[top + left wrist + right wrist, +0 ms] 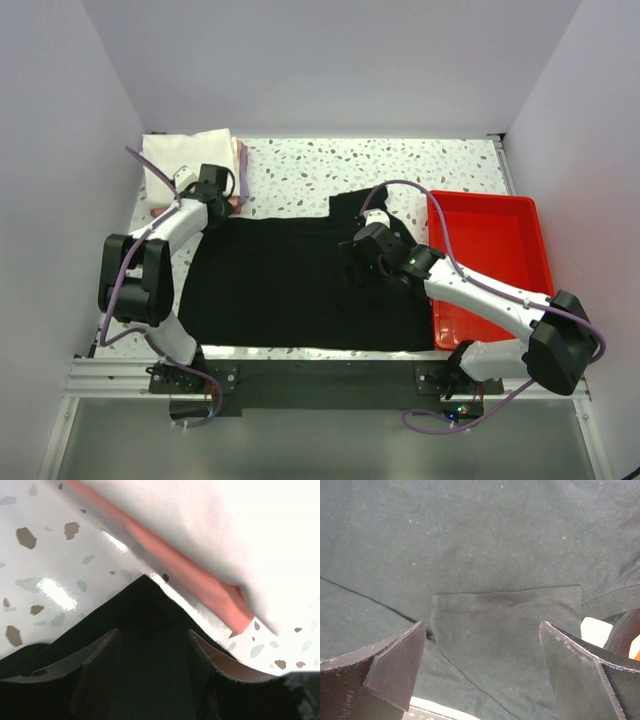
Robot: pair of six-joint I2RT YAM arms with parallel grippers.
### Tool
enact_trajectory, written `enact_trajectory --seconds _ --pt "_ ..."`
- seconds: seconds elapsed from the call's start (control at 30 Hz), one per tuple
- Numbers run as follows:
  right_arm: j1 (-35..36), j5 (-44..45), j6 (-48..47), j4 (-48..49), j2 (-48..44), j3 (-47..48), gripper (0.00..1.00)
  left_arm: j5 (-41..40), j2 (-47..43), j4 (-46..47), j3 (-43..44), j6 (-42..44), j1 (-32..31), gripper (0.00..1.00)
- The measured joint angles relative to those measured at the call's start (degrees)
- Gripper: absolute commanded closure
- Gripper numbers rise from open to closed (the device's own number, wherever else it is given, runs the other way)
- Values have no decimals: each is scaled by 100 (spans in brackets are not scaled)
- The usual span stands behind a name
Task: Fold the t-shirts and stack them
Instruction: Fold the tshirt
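1. Although spread mostly flat, shows one doubled-over patch towards its right side: large black t-shirt (270,285), plain and dull, covering the near middle of the speckled worktop (330,165).
2. Reaches right up to the left wall of the red tray (500,235); touching or just beside, cannot tell.
3. Left jaws: apart, set low at the shirt's far left corner, with the pointed tip of black cloth lying between the fingers (100,652).
4. Right jaws: wide apart, hanging over a hemmed, stitched flap (505,625) of the same black cloth, fingers (395,665) on either side of it.
5. In the far left corner of the worktop: folded white t-shirt (185,155) lying on a pink one (200,582), just beyond the black corner.
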Motion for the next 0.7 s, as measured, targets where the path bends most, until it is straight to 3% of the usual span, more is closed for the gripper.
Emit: enact_trajectory --seconds 0.7 --pt "-79 -83 -55 -15 0 -98 1 -356 1132 -17 595 0 31 58"
